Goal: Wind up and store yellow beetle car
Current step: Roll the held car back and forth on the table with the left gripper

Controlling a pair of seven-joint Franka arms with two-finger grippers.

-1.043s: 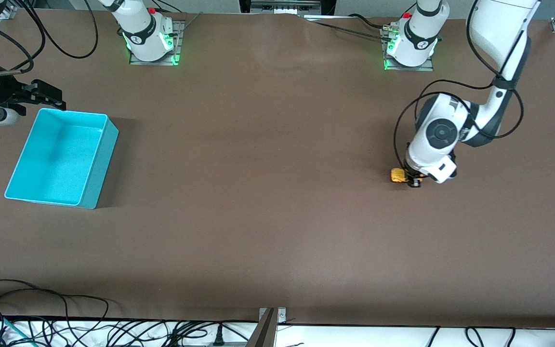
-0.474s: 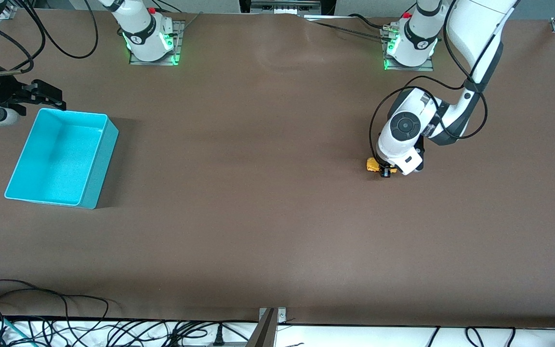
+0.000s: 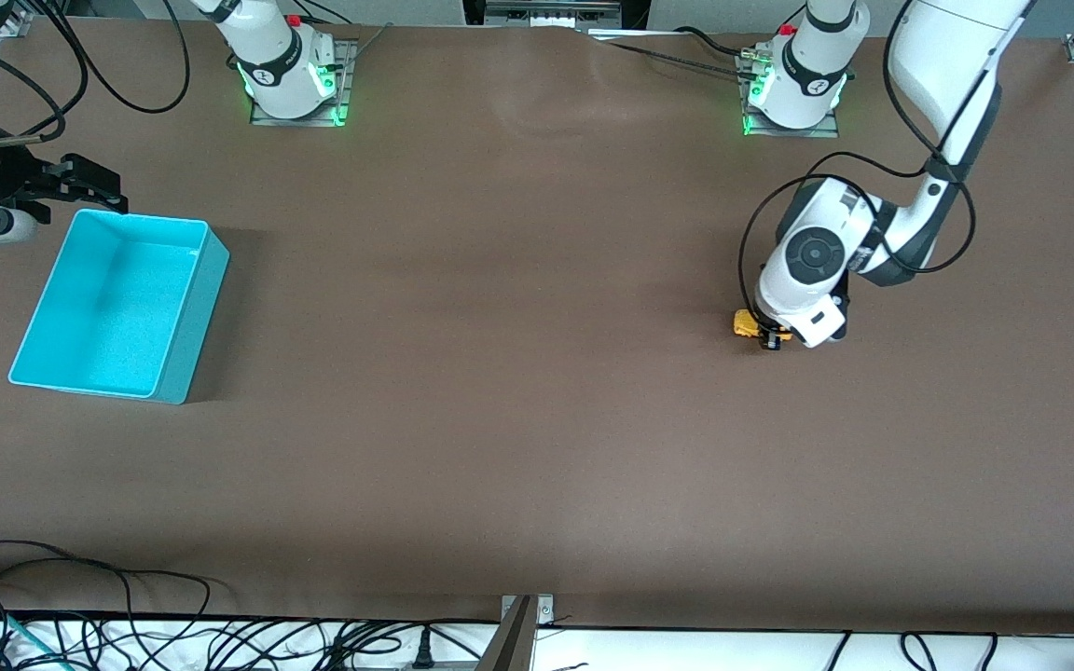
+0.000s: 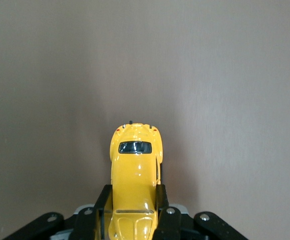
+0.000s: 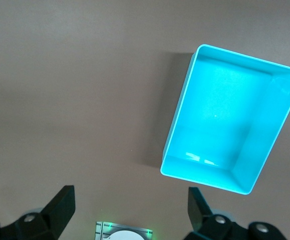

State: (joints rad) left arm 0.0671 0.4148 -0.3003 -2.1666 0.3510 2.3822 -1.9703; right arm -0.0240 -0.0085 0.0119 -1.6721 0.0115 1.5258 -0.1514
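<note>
The yellow beetle car (image 3: 744, 323) is small, rounded and glossy, and sits on the brown table toward the left arm's end. My left gripper (image 3: 768, 337) is low at the table and shut on the car's body. In the left wrist view the car (image 4: 136, 160) points away from the camera, with the left gripper (image 4: 133, 192) pinching its sides between both black fingers. The turquoise bin (image 3: 192, 317) stands empty toward the right arm's end. My right gripper (image 3: 99, 186) waits open and empty beside the bin's corner. The right wrist view shows the bin (image 5: 177, 120) past the right gripper (image 5: 130, 197).
The two arm bases (image 3: 290, 84) (image 3: 793, 93) stand along the table's edge farthest from the front camera. Cables (image 3: 80, 596) lie along the nearest edge. Bare brown tabletop (image 3: 500, 308) stretches between the car and the bin.
My left gripper dragged the car toward the right arm's end, then part of the way back toward the left arm's end. The right arm and the bin have not moved.
</note>
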